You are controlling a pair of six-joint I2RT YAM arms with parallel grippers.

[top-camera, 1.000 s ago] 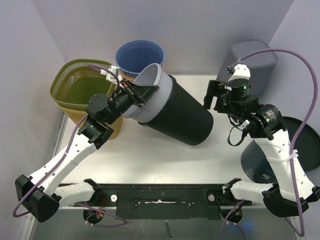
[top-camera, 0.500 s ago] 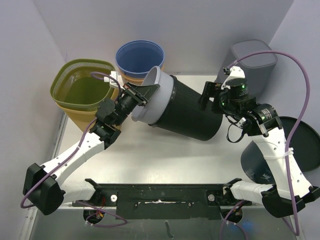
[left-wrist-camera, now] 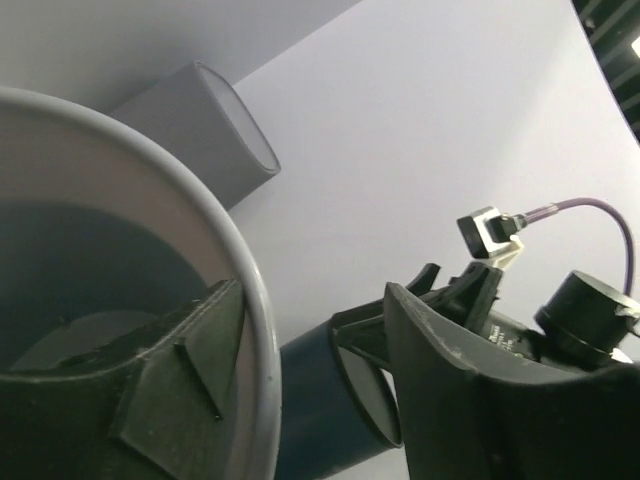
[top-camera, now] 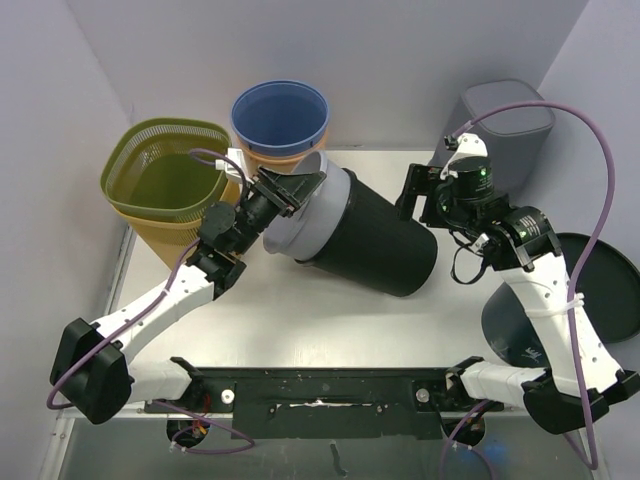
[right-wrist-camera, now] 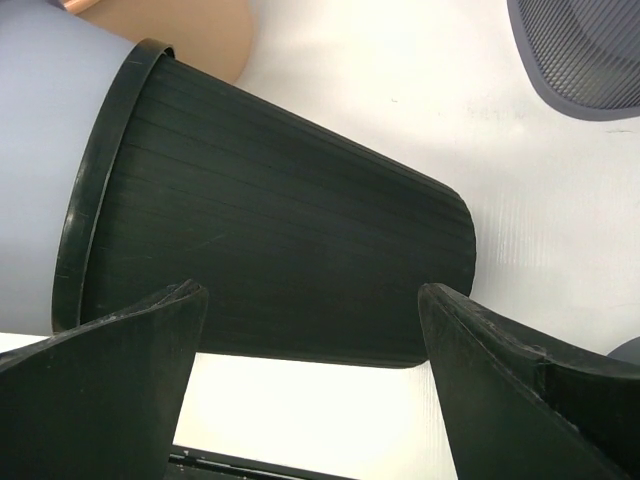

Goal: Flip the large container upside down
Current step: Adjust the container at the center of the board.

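The large container (top-camera: 375,240) is a black bin with a grey inner liner (top-camera: 310,215). It lies on its side across the table, mouth to the left. My left gripper (top-camera: 290,186) is at that mouth and open. One finger (left-wrist-camera: 190,370) rests inside the grey rim (left-wrist-camera: 245,300) and the other finger (left-wrist-camera: 470,390) stands well clear outside it. My right gripper (top-camera: 415,195) hangs open over the container's base end. In the right wrist view its fingers straddle the black ribbed wall (right-wrist-camera: 280,220) without touching it.
An olive mesh basket (top-camera: 165,175) nested in an orange one stands at the back left, beside a blue bucket (top-camera: 280,115). A grey bin (top-camera: 505,120) is at the back right. A dark bin (top-camera: 515,330) and a black round lid (top-camera: 610,290) sit off the table's right side.
My left gripper was shut on the grey rim and its jaws have now come apart. The container swung a little to the right and settled. The right gripper moved closer over its base.
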